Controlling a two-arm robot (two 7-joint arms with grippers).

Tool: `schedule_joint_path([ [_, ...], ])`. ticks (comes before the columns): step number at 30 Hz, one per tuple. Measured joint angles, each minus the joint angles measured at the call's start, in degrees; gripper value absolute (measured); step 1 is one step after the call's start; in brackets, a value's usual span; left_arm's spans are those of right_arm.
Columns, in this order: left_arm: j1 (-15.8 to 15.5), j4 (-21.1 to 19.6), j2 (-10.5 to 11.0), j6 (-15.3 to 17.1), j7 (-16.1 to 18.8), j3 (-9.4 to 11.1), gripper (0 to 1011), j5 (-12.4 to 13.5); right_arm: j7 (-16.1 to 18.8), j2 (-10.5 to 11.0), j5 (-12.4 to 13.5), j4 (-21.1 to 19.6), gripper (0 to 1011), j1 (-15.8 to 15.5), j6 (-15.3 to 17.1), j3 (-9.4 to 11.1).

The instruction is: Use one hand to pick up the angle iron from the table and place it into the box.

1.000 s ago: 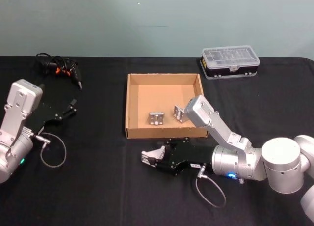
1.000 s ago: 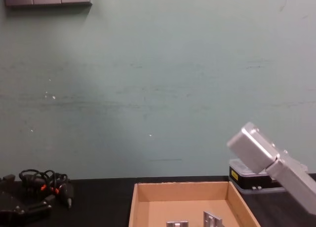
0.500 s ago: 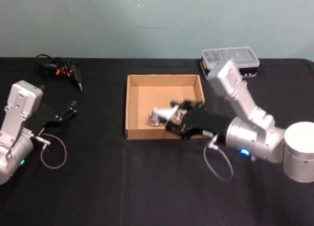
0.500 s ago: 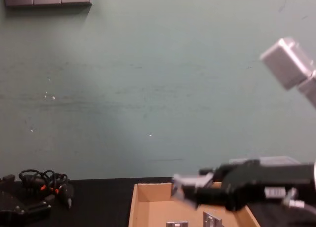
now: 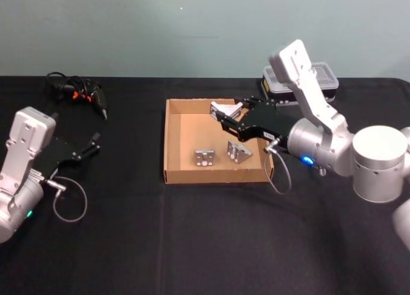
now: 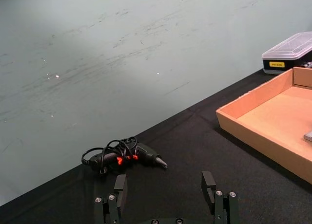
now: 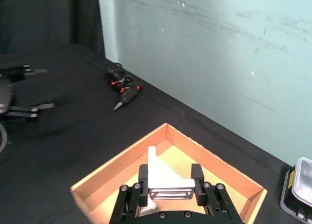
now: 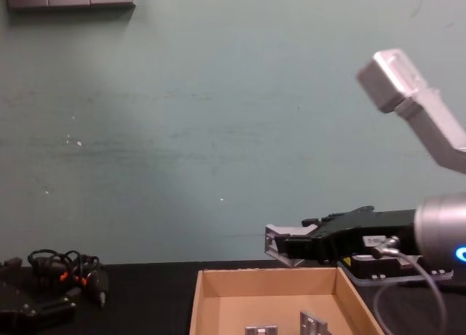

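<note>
— Where is the angle iron (image 5: pixel 224 108)?

— A pale metal bracket with a triangular face, clamped in the right gripper (image 5: pixel 225 113) above the box (image 5: pixel 172 141)'s far wall.

— Left of the box?

— The left gripper (image 5: pixel 93 142) rests, fingers spread.

Box (image 5: pixel 172 141), case (image 5: pixel 301 77), cables (image 5: pixel 77 90) on table (image 5: pixel 192 231)

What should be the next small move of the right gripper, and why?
Probably lower it, then open the fingers. The right gripper holds an angle iron above the box, near its far wall; two other brackets lie on the floor nearer the front.
</note>
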Motion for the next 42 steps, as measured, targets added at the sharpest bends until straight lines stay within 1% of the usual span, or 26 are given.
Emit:
schedule_joint_path([
  [2,0.0,0.0,0.0,0.0,0.0,0.0,1000,0.0,0.09,-1.15,-0.37,2.32,526,1.33,0.13,-0.31],
  [3,0.0,-0.01,0.0,0.0,0.0,0.0,1000,0.0,0.25,-2.12,-0.69,4.42,526,2.51,0.19,-0.58],
  [4,0.0,0.0,0.0,0.0,0.0,0.0,1000,0.0,0.36,-2.67,-0.88,5.57,526,3.14,0.17,-0.71],
  [5,0.0,0.0,0.0,0.0,0.0,0.0,1000,0.0,0.63,-3.65,-1.29,7.82,526,4.38,0.14,-0.98],
  [9,0.0,-0.01,0.0,0.0,0.0,0.0,1000,0.0,1.18,-5.51,-2.09,12.22,526,6.69,-0.07,-1.5],
  [10,0.0,0.0,0.0,0.0,0.0,0.0,1000,0.0,1.43,-6.41,-2.43,14.51,526,7.8,-0.21,-1.71],
  [11,0.0,0.0,0.0,0.0,0.0,0.0,1000,0.0,1.54,-6.82,-2.63,15.51,526,8.28,-0.27,-1.81],
  [12,0.0,-0.01,0.0,0.0,0.0,0.0,1000,0.0,1.77,-7.58,-2.96,17.58,526,9.28,-0.45,-1.98],
  [15,0.0,0.0,0.0,0.0,0.0,0.0,1000,0.0,2.3,-8.52,-3.4,20.21,526,10.62,-0.62,-2.21],
  [16,0.0,0.0,0.0,-0.01,0.0,0.0,1000,0.0,2.7,-9.09,-3.74,21.9,526,11.54,-0.68,-2.41],
  [21,0.0,0.0,0.0,0.0,0.0,0.0,1000,0.0,4.38,-10.53,-4.53,25.99,526,13.95,-0.32,-2.97],
  [25,0.0,-0.01,0.0,0.0,0.0,0.0,1000,0.0,5.86,-11.32,-5.06,28.15,526,15.38,0.53,-3.67],
  [26,0.0,0.0,0.0,0.0,0.0,0.0,1000,0.0,5.86,-11.32,-5.06,28.15,526,15.38,0.53,-3.67],
  [30,0.0,-0.01,0.0,0.0,0.0,0.0,1000,0.0,7.27,-11.92,-5.7,29.86,526,16.48,1.85,-4.41],
  [35,0.0,-0.01,0.0,0.0,0.0,0.0,1000,0.0,7.63,-12.03,-6.19,30.44,526,16.65,2.67,-4.62],
  [42,0.0,0.0,0.0,0.0,0.0,0.0,1000,0.0,7.91,-11.83,-6.51,30.41,526,16.18,2.98,-4.53],
])
